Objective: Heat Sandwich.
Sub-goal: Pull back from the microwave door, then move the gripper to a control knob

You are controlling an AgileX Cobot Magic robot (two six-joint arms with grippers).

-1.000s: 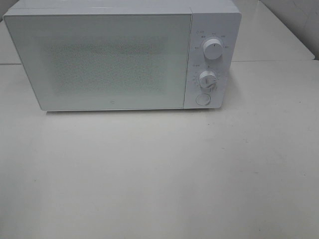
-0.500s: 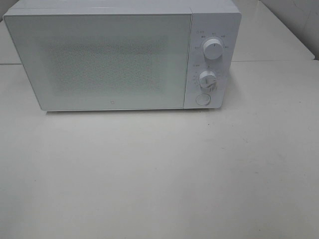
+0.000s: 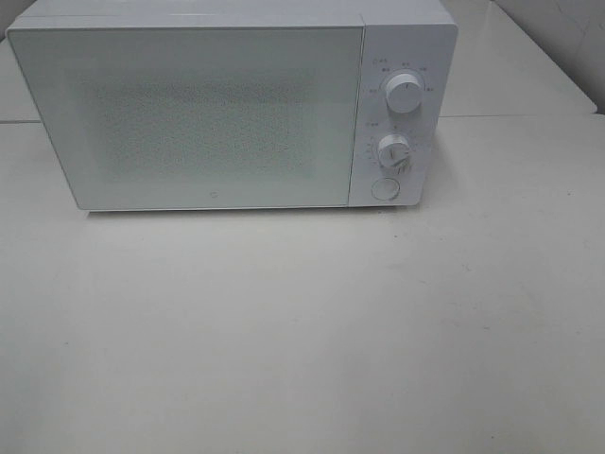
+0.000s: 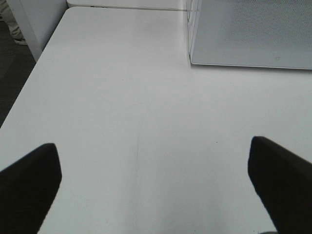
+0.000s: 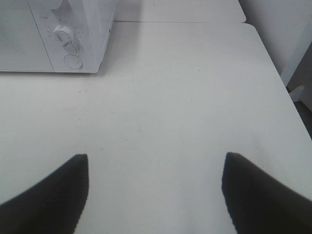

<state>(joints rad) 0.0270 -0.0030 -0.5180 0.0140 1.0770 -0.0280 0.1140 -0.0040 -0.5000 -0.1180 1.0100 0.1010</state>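
The sandwich is out of view in every frame. A white microwave [image 3: 232, 104] stands at the back of the table with its door shut; two dials [image 3: 404, 95] and a round button [image 3: 385, 189] sit on its right panel. Neither arm shows in the exterior high view. In the left wrist view my left gripper [image 4: 153, 183] is open over bare table, with the microwave [image 4: 251, 31] ahead of it. In the right wrist view my right gripper [image 5: 153, 190] is open too, nothing between its dark fingers [image 5: 53, 195], and the microwave's control panel [image 5: 73, 36] lies ahead.
The white table [image 3: 302, 331] stretches in front of the microwave. A seam [image 3: 520, 115] joins it to another table behind. The table's edge [image 4: 29, 73] and dark floor show in the left wrist view, and a far edge [image 5: 273, 58] shows in the right wrist view.
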